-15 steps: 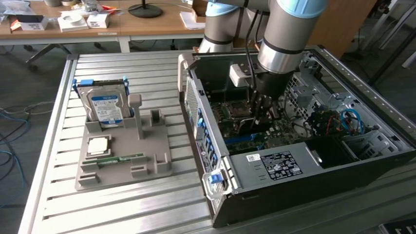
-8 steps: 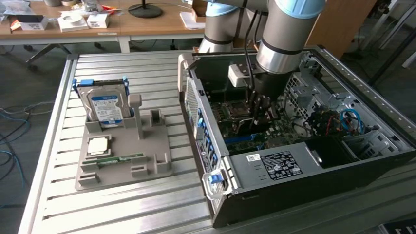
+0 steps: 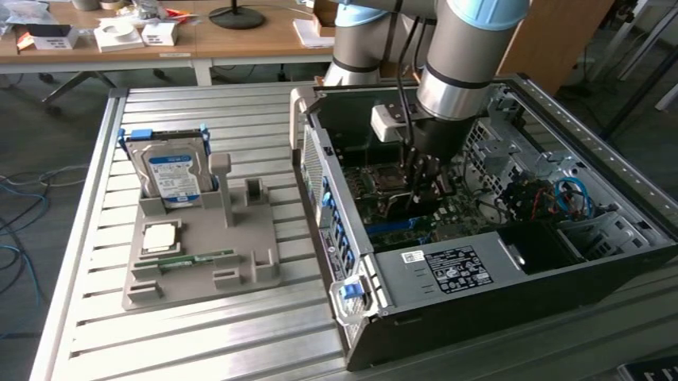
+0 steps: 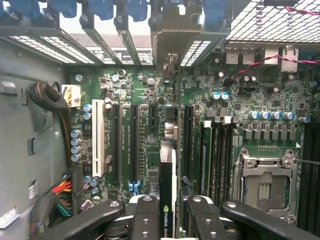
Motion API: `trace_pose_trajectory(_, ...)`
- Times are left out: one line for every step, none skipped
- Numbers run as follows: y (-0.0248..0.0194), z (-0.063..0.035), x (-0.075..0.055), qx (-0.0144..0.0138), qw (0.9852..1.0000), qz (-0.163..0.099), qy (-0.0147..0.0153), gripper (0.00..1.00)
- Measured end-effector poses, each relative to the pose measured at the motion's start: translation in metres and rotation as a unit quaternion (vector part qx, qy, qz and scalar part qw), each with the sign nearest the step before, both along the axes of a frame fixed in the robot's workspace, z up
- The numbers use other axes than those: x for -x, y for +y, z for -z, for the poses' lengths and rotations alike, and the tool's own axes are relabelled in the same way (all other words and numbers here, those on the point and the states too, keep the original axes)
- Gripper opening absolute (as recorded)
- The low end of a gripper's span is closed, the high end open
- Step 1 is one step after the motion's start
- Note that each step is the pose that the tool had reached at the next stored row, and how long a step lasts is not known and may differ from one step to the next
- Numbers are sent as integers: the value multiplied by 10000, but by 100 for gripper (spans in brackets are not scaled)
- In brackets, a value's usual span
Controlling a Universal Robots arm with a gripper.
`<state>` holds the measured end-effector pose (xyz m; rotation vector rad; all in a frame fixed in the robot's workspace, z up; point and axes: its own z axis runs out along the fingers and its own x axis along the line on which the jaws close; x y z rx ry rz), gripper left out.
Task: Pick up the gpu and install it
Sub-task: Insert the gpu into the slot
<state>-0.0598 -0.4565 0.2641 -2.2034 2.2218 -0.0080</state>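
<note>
The gpu (image 4: 167,167) is a thin card seen edge-on, dark with a green logo label, clamped between my two black fingers. My gripper (image 4: 167,222) is shut on it. The card stands upright over the black expansion slots of the green motherboard (image 4: 130,85), and its silver bracket (image 4: 170,45) reaches the rear slot openings. In the exterior view my gripper (image 3: 424,178) is deep inside the open computer case (image 3: 477,266), with the gpu (image 3: 408,208) hanging below it just above the board. Whether the card's edge sits in a slot is hidden.
A grey parts holder (image 3: 249,262) on the slatted table carries a silver hard drive (image 3: 175,175), a processor chip (image 3: 159,236) and a green memory stick (image 3: 196,258). Inside the case are a processor socket (image 4: 265,187), a white slot (image 4: 98,137) and cable bundles (image 4: 60,192).
</note>
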Motion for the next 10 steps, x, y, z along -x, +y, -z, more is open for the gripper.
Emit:
trace_pose_trajectory(0, 0, 3, 0, 10000, 1, 0, 26)
trace_pose_trajectory(1, 0, 7, 0, 10000, 2, 0, 26)
trace_pose_trajectory(1, 0, 7, 0, 10000, 2, 0, 26)
trace_pose_trajectory(1, 0, 8, 0, 10000, 2, 0, 26)
trace_pose_trajectory(1, 0, 12, 0, 10000, 4, 0, 26)
trace_pose_trajectory(1, 0, 15, 0, 10000, 5, 0, 26)
trace_pose_trajectory(1, 0, 19, 0, 10000, 6, 0, 26)
trace_pose_trajectory(1, 0, 24, 0, 10000, 9, 0, 26)
trace_pose_trajectory(1, 0, 28, 0, 10000, 11, 0, 26)
trace_pose_trajectory(1, 0, 28, 0, 10000, 10, 0, 26)
